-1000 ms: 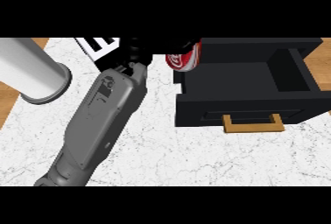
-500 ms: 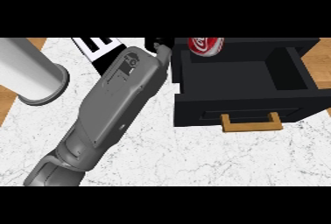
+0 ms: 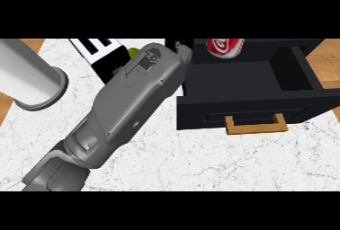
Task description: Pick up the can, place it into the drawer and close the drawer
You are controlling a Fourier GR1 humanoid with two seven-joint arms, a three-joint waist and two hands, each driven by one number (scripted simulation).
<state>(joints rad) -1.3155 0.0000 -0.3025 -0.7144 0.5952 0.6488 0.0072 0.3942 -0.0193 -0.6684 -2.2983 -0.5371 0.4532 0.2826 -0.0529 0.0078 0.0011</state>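
Surface: white marbled tabletop (image 3: 199,157), with wood showing at its left and right edges.
Drawer: black drawer (image 3: 246,96) standing pulled out at the right, its inside dark and bare where it shows, a tan handle (image 3: 256,124) on the front facing the robot.
Can: red can (image 3: 224,47) at the view's top edge, over the far end of the drawer; only its lower part shows, so I cannot tell its long axis or whether it rests on anything.
Arm: one grey forearm (image 3: 126,108) runs from the lower left up to the drawer's far left corner; which arm it is cannot be told from this view.
Hand: only a dark scrap (image 3: 181,45) shows at the arm's tip, just left of the can. Whether the fingers are curled or straight, and whether they touch the can, cannot be told.
Relation that matters: the can lies just right of the hand, already above the drawer's opening, so the next move looks like a lowering and letting go.
Other things: grey cylinder (image 3: 30,74) at the left; black-and-white box (image 3: 100,47) beyond the arm.
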